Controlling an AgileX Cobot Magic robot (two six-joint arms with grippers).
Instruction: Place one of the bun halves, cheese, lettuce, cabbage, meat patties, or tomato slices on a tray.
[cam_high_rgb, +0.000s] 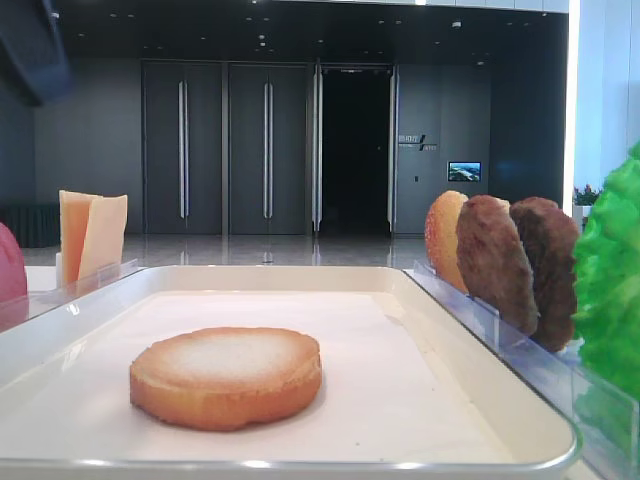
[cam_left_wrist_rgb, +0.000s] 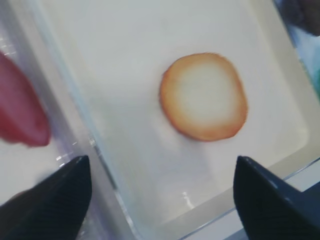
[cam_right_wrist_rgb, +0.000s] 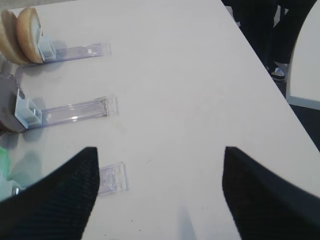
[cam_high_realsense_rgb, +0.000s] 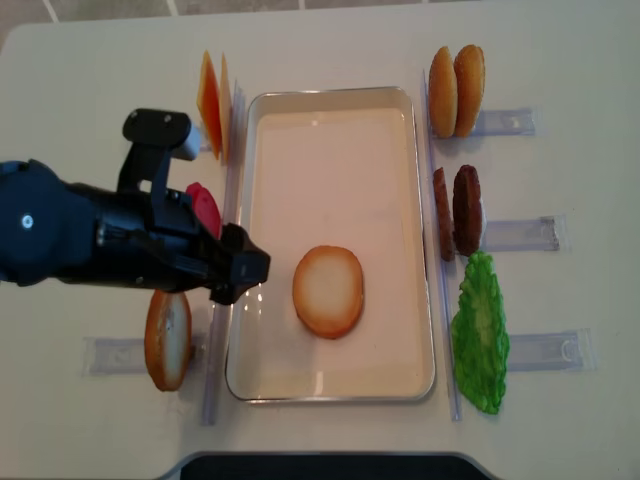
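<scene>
A bun half (cam_high_realsense_rgb: 328, 291), golden rim and pale face up, lies flat on the white tray (cam_high_realsense_rgb: 330, 140), in its near half. It also shows in the left wrist view (cam_left_wrist_rgb: 203, 96) and the exterior high view (cam_high_rgb: 226, 375). My left gripper (cam_high_realsense_rgb: 243, 270) hovers over the tray's left rim, open and empty (cam_left_wrist_rgb: 161, 158), with the bun half apart from it, ahead and to the right. My right gripper (cam_right_wrist_rgb: 160, 150) is open over bare table with nothing between its fingers.
Left of the tray stand cheese slices (cam_high_realsense_rgb: 212, 105), a tomato slice (cam_high_realsense_rgb: 205, 208) and another bun half (cam_high_realsense_rgb: 167, 340) in clear racks. On the right stand domed buns (cam_high_realsense_rgb: 457, 90), meat patties (cam_high_realsense_rgb: 457, 210) and lettuce (cam_high_realsense_rgb: 480, 335).
</scene>
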